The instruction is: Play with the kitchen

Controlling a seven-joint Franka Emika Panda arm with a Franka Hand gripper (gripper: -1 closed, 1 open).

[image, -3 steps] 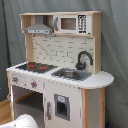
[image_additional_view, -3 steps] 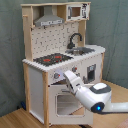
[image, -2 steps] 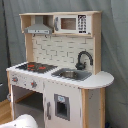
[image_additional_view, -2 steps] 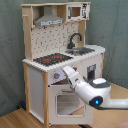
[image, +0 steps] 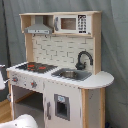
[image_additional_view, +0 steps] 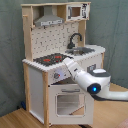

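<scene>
My arm (image_additional_view: 87, 80) has swung in toward the kitchen (image_additional_view: 60, 60) knobs (image_additional_view: 56, 76); I cannot tell the pincer's state.

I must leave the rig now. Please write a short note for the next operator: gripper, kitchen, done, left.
Gripper: at the kitchen's front panel by the knobs in the second exterior view; open or shut cannot be told.
Kitchen: upright; hob, sink and faucet on top; oven door looks partly open.
Done: arm has reached the front.
Left: probably work a knob or the door.
</scene>
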